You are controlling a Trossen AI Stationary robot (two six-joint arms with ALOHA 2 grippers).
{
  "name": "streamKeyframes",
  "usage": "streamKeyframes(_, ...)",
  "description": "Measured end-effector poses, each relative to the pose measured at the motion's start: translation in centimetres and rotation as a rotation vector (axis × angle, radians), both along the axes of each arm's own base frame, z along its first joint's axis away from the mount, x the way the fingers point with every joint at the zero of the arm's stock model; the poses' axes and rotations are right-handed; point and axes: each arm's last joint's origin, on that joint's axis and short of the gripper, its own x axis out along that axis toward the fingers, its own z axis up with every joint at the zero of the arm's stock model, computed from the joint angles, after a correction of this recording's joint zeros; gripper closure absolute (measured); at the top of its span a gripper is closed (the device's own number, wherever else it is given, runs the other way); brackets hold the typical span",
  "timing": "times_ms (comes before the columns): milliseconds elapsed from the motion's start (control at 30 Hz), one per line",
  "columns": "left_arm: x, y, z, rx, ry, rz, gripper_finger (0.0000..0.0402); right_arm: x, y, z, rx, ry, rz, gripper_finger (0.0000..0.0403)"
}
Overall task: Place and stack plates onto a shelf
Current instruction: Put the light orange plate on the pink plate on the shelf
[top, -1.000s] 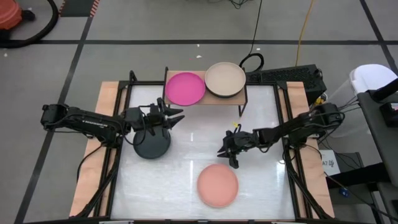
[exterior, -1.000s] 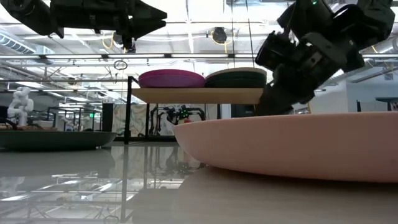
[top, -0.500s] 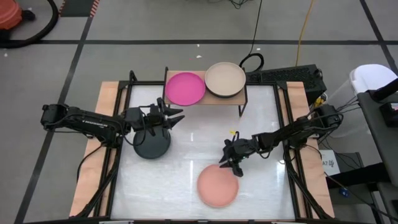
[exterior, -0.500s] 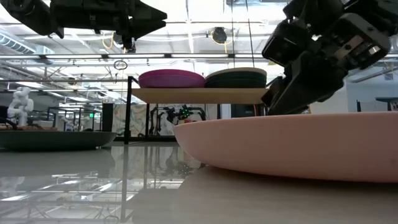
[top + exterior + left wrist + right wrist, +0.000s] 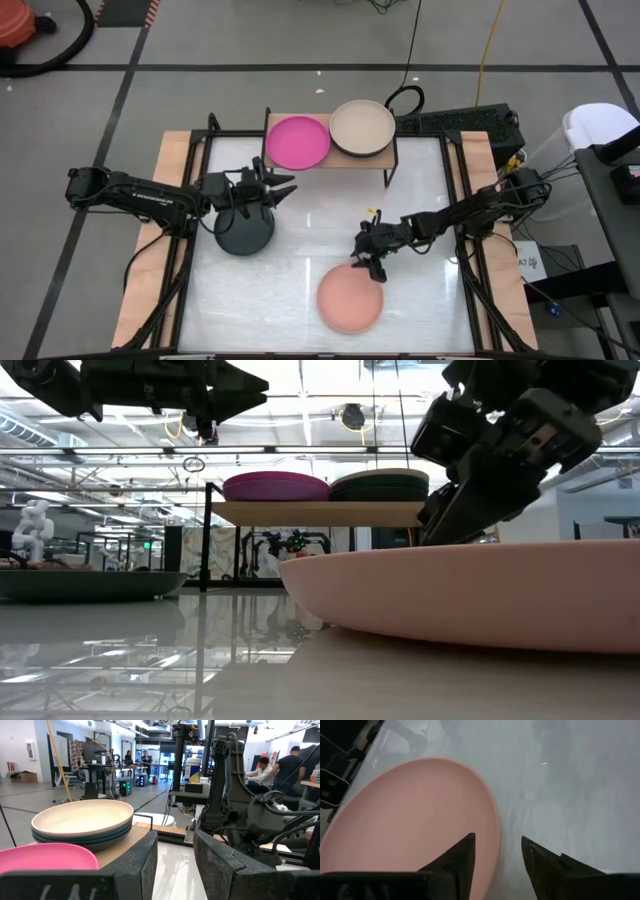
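Observation:
A peach plate point(image 5: 350, 298) lies flat on the white table near its near edge; in the low view the peach plate point(image 5: 470, 595) fills the foreground. My right gripper point(image 5: 369, 262) is open just above the plate's far rim. In the right wrist view, my right gripper point(image 5: 497, 842) has one finger over the plate's inside and one outside the rim; I see no touch. A charcoal plate point(image 5: 243, 232) lies at the left. My left gripper point(image 5: 285, 190) hovers open above it. The shelf point(image 5: 392, 150) carries a magenta plate point(image 5: 297, 141) and a beige plate point(image 5: 362, 127) on top of dark teal ones point(image 5: 95, 837).
The shelf stands on thin black legs at the table's far edge, between the arms. Wooden strips point(image 5: 172, 200) run along the table's left and right sides. Bare white table point(image 5: 320, 225) lies between the two loose plates. People sit at desks point(image 5: 280, 767) in the room beyond.
My right gripper has moved toward the table's near edge and come over the peach plate's far rim, staying open. The left arm and all the plates have kept still.

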Motion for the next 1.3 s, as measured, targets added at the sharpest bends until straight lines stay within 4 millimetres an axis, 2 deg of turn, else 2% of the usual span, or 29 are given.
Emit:
streamKeyframes(167,0.0,0.0,0.0,0.0,0.0,0.0,0.027,-0.1,0.5,0.0,0.015,0.001,0.007,0.0259)
streamKeyframes(600,0.0,0.0,0.0,0.007,-0.001,0.001,0.027,0.4,0.7,-3.0,0.071,0.123,-0.061,0.0259)
streamKeyframes(767,0.0,0.0,0.0,0.007,-0.001,0.001,0.027,0.3,0.7,-2.9,0.048,0.117,-0.041,0.0287)
streamKeyframes(967,0.0,0.0,0.0,0.008,-0.001,0.001,0.027,0.2,0.6,-2.2,0.025,0.084,-0.016,0.0387)
streamKeyframes(1167,0.0,0.0,0.1,0.006,-0.004,0.0,0.027,0.1,-0.7,-0.7,0.052,0.067,-0.095,0.04)
streamKeyframes(1300,0.0,0.0,0.1,0.007,-0.008,0.001,0.027,-0.3,-2.2,1.8,0.006,-0.027,-0.166,0.0401)
